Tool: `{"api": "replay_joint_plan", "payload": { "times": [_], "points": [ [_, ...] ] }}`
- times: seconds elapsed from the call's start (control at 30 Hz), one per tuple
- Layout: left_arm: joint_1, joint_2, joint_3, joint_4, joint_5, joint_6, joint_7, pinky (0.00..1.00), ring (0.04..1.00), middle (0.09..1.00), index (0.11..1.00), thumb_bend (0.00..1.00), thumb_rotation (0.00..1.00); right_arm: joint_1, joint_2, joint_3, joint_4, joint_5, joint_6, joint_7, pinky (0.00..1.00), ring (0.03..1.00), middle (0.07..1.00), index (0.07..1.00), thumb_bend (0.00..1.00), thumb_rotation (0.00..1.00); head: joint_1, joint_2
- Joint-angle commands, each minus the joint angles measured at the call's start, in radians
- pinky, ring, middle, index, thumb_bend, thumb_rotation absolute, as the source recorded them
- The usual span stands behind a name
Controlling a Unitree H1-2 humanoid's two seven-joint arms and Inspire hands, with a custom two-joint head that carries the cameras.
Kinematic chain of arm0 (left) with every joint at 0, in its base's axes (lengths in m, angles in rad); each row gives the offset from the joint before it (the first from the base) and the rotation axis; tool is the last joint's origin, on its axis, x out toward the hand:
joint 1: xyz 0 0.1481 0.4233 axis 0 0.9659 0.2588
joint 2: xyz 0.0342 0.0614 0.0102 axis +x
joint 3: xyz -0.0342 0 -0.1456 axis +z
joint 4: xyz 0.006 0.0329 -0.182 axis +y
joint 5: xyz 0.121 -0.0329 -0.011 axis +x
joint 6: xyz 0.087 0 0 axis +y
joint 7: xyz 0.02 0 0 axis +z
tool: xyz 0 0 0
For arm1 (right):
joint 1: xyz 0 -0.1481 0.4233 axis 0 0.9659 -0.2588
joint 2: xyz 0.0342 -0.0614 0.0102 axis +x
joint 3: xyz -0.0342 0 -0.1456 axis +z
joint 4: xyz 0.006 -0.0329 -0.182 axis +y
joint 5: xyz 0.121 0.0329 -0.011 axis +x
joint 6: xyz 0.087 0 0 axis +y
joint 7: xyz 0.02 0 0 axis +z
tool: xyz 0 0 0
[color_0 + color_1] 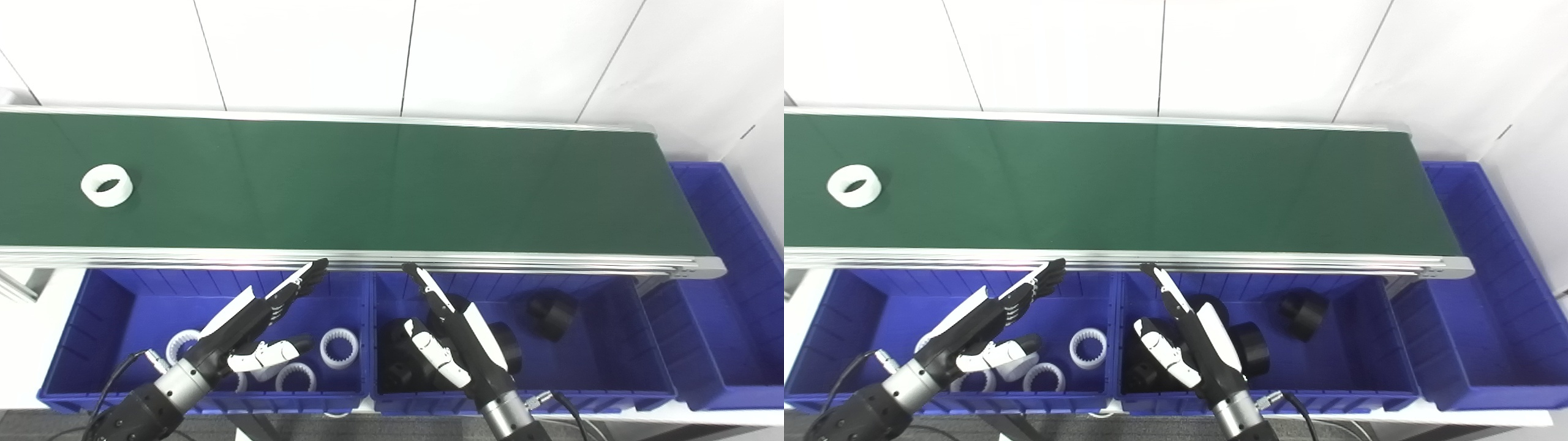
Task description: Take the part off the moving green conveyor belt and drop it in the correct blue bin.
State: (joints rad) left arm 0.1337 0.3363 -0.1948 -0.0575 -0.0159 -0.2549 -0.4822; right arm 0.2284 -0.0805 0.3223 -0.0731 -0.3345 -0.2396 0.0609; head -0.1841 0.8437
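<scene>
A white ring part lies on the green conveyor belt at its far left. My left hand hovers open over the left blue bin, which holds several white toothed rings. Its fingertips reach toward the belt's near rail. Over the middle blue bin, my right hand is open too, fingers stretched toward the rail. That bin holds black cylindrical parts. Neither hand holds anything, and both are far to the right of the white ring.
A third blue bin stands at the belt's right end, below its drop-off. The aluminium rail runs along the belt's near edge just above the bins. White wall panels rise behind the belt.
</scene>
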Motion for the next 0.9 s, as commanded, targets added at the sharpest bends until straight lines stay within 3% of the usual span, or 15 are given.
{"api": "replay_joint_plan", "payload": {
  "times": [0.0, 0.33, 0.37, 0.47, 0.5, 0.6, 0.63, 0.73, 0.83, 0.87],
  "points": [
    [-0.004, 0.007, 0.004, -0.032, -0.010, -0.016, 0.011, 0.99, 1.000, 1.000, 1.000, 0.43, 0.71, -0.004, 0.004, 0.002, -0.035, 0.004, -0.039, -0.004, 0.95, 0.972, 0.983, 0.962, 0.41, 0.95, 0.006, 0.000],
    [0.006, -0.005, 0.000, -0.018, -0.001, -0.046, 0.020, 0.97, 1.000, 1.000, 1.000, 0.39, 0.65, 0.009, -0.007, 0.003, -0.043, 0.005, -0.039, 0.002, 0.95, 0.975, 0.986, 0.967, 0.40, 0.97, 0.049, -0.029],
    [0.010, -0.008, -0.004, -0.012, 0.009, -0.060, 0.024, 0.97, 1.000, 1.000, 1.000, 0.39, 0.65, 0.017, -0.010, 0.004, -0.038, 0.011, -0.048, 0.002, 0.95, 0.975, 0.986, 0.968, 0.40, 0.97, 0.119, -0.075],
    [0.020, -0.015, -0.014, 0.002, 0.039, -0.090, 0.036, 0.97, 1.000, 1.000, 1.000, 0.41, 0.68, 0.035, -0.017, 0.006, -0.030, 0.018, -0.070, -0.001, 0.93, 0.971, 0.990, 0.969, 0.41, 0.97, 0.153, -0.100],
    [0.023, -0.017, -0.019, 0.011, 0.047, -0.099, 0.039, 0.97, 1.000, 1.000, 1.000, 0.41, 0.68, 0.038, -0.022, 0.006, -0.024, 0.019, -0.084, -0.004, 0.93, 0.970, 0.990, 0.968, 0.41, 0.97, 0.208, -0.143],
    [0.029, -0.023, -0.028, 0.031, 0.057, -0.121, 0.045, 0.99, 1.000, 1.000, 1.000, 0.40, 0.66, 0.045, -0.031, 0.001, -0.005, 0.020, -0.120, -0.013, 0.94, 0.971, 0.986, 0.967, 0.40, 0.97, 0.229, -0.160],
    [0.030, -0.026, -0.031, 0.039, 0.059, -0.130, 0.049, 0.99, 1.000, 1.000, 1.000, 0.40, 0.65, 0.048, -0.033, -0.002, 0.003, 0.021, -0.131, -0.016, 0.94, 0.970, 0.985, 0.966, 0.40, 0.96, 0.256, -0.194],
    [0.032, -0.036, -0.037, 0.062, 0.080, -0.155, 0.062, 0.98, 1.000, 1.000, 1.000, 0.41, 0.65, 0.050, -0.041, -0.006, 0.030, 0.023, -0.169, -0.020, 0.93, 0.968, 0.984, 0.965, 0.37, 0.94, 0.286, -0.238],
    [0.031, -0.038, -0.041, 0.071, 0.094, -0.166, 0.072, 0.98, 1.000, 1.000, 1.000, 0.41, 0.67, 0.049, -0.043, -0.009, 0.048, 0.023, -0.190, -0.022, 0.93, 0.966, 0.983, 0.964, 0.36, 0.93, 0.289, -0.244],
    [0.030, -0.041, -0.044, 0.088, 0.099, -0.182, 0.077, 0.97, 1.000, 1.000, 1.000, 0.41, 0.67, 0.050, -0.044, -0.010, 0.063, 0.027, -0.197, -0.022, 0.93, 0.966, 0.984, 0.965, 0.36, 0.93, 0.300, -0.300]
  ]
}}
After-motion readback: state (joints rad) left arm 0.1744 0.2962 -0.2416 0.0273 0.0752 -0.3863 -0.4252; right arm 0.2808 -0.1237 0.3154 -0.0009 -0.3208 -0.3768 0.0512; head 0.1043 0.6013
